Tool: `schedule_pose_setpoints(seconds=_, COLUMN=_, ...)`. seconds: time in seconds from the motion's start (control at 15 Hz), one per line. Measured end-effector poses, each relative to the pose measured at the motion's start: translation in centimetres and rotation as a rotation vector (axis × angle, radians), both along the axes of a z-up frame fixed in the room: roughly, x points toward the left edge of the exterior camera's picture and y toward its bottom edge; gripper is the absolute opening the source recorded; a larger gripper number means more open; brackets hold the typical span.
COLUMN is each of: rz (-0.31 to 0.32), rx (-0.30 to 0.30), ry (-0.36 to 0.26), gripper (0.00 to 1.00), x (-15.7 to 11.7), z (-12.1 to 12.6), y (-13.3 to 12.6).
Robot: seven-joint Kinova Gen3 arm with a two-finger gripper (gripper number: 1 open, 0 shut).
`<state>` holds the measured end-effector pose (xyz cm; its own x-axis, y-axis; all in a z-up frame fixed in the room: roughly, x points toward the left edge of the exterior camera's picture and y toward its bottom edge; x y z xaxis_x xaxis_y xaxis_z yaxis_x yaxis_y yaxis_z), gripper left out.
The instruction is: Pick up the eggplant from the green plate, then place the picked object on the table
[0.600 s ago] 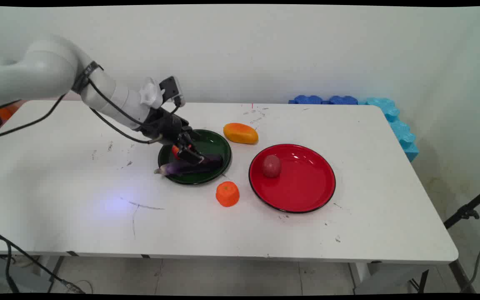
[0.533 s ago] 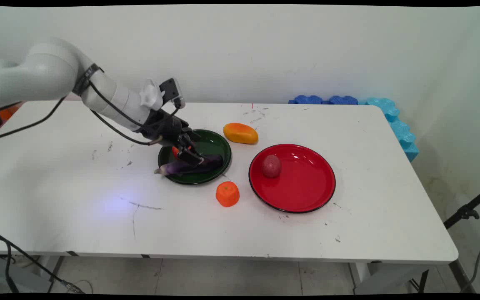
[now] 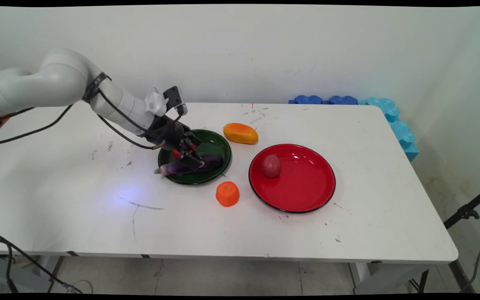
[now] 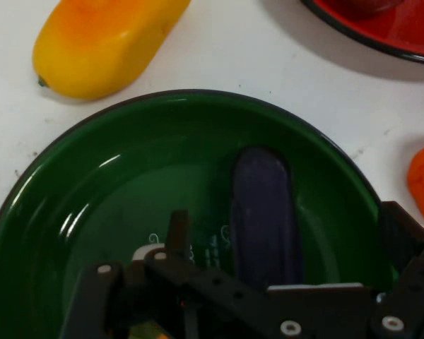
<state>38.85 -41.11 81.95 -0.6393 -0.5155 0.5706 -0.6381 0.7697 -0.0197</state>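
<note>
Fingers [image 4: 178, 229] apart, straddling purple eggplant [image 4: 263, 205] mid-body; contact not clear. Gripper [image 3: 190, 157] low over green plate [image 4: 92, 212]. Eggplant lying across plate's near part, stem end overhanging left rim. Probably light, stiff, glossy-slick: best pinched across thick middle. Mango [image 3: 240, 133] just behind-right of plate, carrot stub [image 3: 227, 193] front-right.

No words or numbers can be read anywhere (no brand lettering either).
</note>
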Motion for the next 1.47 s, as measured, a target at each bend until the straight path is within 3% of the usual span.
schedule_pose_setpoints(seconds=0.53, rz=-0.027, rx=0.022, ry=-0.002, gripper=1.00, x=0.2, z=-1.4, y=-1.1)
schedule_pose_setpoints(seconds=0.6, rz=-0.031, rx=0.024, ry=-0.002, gripper=0.00, x=0.2, z=-1.5, y=-1.2)
schedule_pose_setpoints(seconds=1.13, rz=-0.094, rx=0.019, ry=-0.028, gripper=0.00, x=-0.1, z=-1.8, y=-1.3)
schedule_pose_setpoints(seconds=1.47, rz=-0.105, rx=-0.004, ry=-0.032, gripper=0.00, x=-1.2, z=0.8, y=-1.4)
